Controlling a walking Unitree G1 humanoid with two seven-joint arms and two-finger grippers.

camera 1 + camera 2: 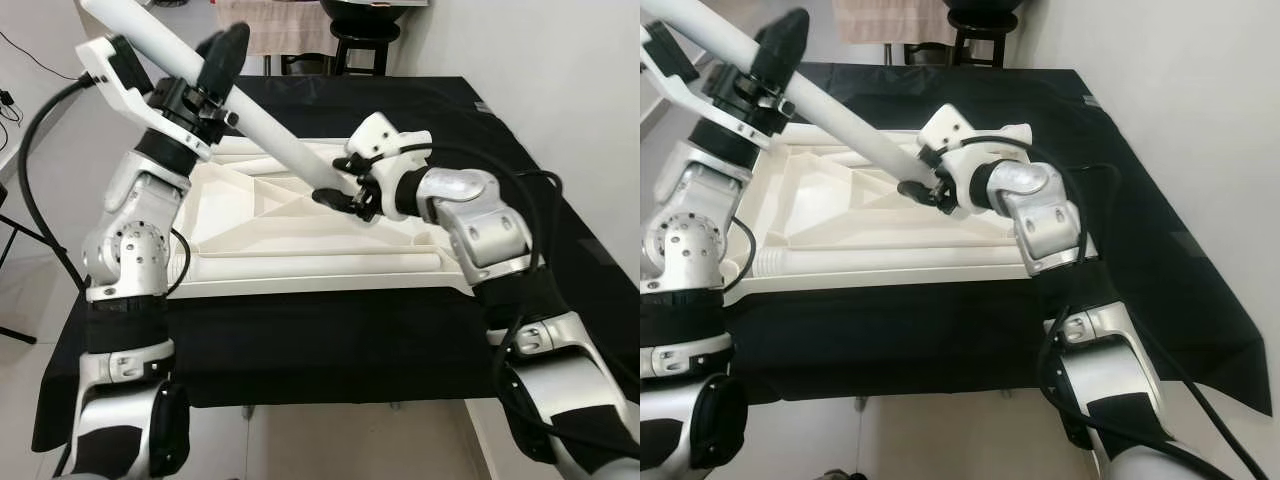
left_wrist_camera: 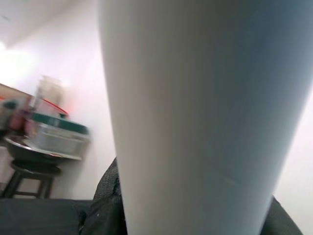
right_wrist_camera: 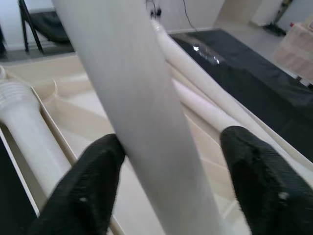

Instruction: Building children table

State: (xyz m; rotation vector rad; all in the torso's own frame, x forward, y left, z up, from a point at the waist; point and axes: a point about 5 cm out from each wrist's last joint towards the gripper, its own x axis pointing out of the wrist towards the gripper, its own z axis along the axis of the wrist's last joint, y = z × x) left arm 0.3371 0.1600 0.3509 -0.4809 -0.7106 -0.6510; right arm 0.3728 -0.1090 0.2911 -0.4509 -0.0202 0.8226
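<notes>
Left claw closed on white table leg, upper end cut off. Right claw fingers straddle its lower end above the upturned tabletop; contact unclear.

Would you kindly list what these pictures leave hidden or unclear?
- Table leg: its upper end is cut off by the edge of both eye views.
- Left hand: the leg hides its grip in the left wrist view.
- Items on the stool: blurred in the left wrist view.
- Tabletop: partly hidden by both arms.

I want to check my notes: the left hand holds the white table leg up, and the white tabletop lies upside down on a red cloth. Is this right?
Not quite: the cloth is black, as the left eye view shows. The left hand does hold the white table leg up, and the white tabletop lies upside down.
</notes>
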